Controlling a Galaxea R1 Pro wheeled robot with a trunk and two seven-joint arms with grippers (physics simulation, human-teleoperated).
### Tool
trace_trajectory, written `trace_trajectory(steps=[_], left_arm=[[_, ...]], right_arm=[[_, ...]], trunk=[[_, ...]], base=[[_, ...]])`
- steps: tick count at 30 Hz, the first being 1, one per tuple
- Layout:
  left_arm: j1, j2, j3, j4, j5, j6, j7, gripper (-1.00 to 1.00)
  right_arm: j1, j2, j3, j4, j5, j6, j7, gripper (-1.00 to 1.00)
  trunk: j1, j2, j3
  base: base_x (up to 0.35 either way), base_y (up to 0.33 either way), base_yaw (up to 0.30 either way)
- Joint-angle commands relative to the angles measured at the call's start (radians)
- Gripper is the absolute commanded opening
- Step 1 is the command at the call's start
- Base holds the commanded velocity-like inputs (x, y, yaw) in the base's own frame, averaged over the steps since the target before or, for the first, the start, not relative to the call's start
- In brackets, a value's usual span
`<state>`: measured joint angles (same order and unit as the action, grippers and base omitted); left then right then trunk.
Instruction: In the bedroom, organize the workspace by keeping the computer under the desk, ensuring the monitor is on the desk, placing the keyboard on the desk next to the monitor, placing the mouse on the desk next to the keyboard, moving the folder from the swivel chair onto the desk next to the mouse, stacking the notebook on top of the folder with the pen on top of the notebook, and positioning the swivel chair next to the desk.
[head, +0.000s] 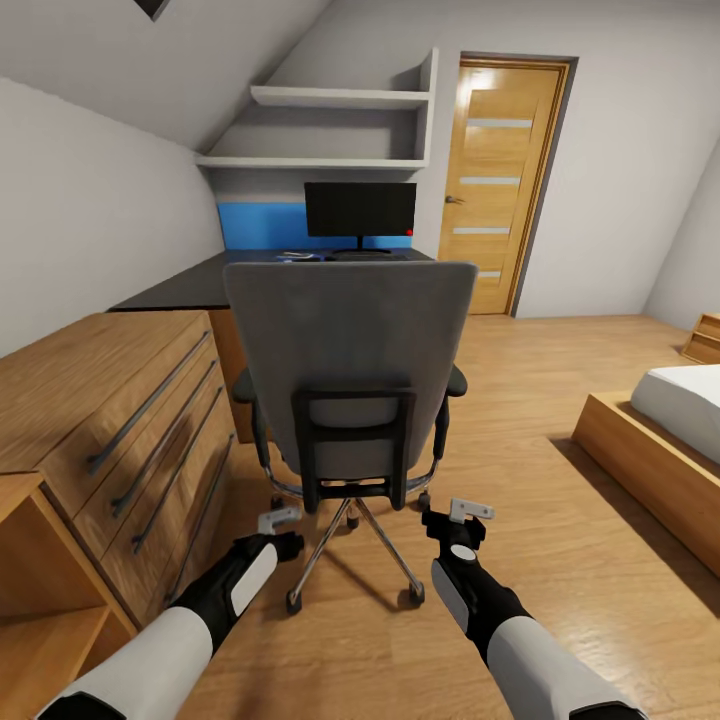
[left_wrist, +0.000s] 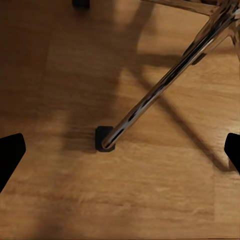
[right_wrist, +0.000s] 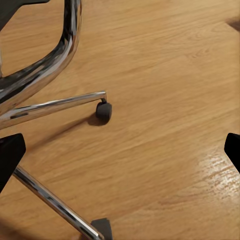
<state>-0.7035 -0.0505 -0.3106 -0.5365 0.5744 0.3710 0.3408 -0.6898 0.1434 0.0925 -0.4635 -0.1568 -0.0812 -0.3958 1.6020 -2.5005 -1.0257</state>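
Chair (head: 350, 350) straight ahead of both grippers, back toward robot, not yet beside desk (head: 200, 285). Left gripper (head: 279, 520) and right gripper (head: 470, 512) spread wide, empty, low near chair base. Monitor (head: 360, 210) already on desk beyond chair. Folder, keyboard, mouse placement: cannot tell.

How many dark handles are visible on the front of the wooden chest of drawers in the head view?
4 long dark bar handles on the wooden chest of drawers: top, second, third, lowest. They are stacked downward along its front. More may lie hidden behind the left arm.
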Motion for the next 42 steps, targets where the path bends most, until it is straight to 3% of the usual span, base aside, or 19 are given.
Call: trace_trajectory(steps=[1, 7, 10, 11, 40, 42], left_arm=[[-0.001, 0.000, -0.006, 0.003, 0.010, 0.002, 0.009, 1.00], [-0.001, -0.002, -0.011, 0.056, 0.006, -0.014, 0.008, 1.00], [-0.001, 0.000, -0.012, 0.098, 0.003, -0.077, 0.007, 1.00], [-0.001, -0.001, -0.014, 0.121, 0.003, -0.156, 0.005, 1.00], [-0.001, -0.001, -0.015, 0.127, 0.004, -0.170, 0.007, 1.00], [-0.001, -0.006, -0.032, 0.138, -0.004, -0.243, 0.011, 1.00]], right_arm=[[-0.001, -0.001, 0.007, 0.001, -0.010, -0.006, -0.005, 1.00], [0.000, -0.001, 0.007, 0.003, -0.006, -0.007, -0.001, 1.00], [0.000, -0.001, 0.007, 0.001, -0.006, -0.008, -0.002, 1.00], [0.000, -0.001, 0.009, 0.000, -0.006, -0.008, -0.002, 1.00], [0.001, 0.000, 0.014, 0.006, -0.004, -0.008, 0.002, 1.00], [0.001, 0.003, 0.036, 0.007, 0.002, -0.017, 0.001, 1.00]], trunk=[[0.000, 0.000, -0.001], [0.000, 0.000, -0.001], [0.000, 0.000, -0.001], [0.000, 0.000, -0.001], [0.000, 0.000, -0.001], [0.000, 0.000, -0.001]], base=[[0.000, 0.000, 0.000], [0.000, 0.000, 0.000], [-0.015, 0.000, 0.000], [-0.170, 0.000, 0.000], [-0.106, 0.000, 0.000], [-0.023, 0.000, 0.000]])
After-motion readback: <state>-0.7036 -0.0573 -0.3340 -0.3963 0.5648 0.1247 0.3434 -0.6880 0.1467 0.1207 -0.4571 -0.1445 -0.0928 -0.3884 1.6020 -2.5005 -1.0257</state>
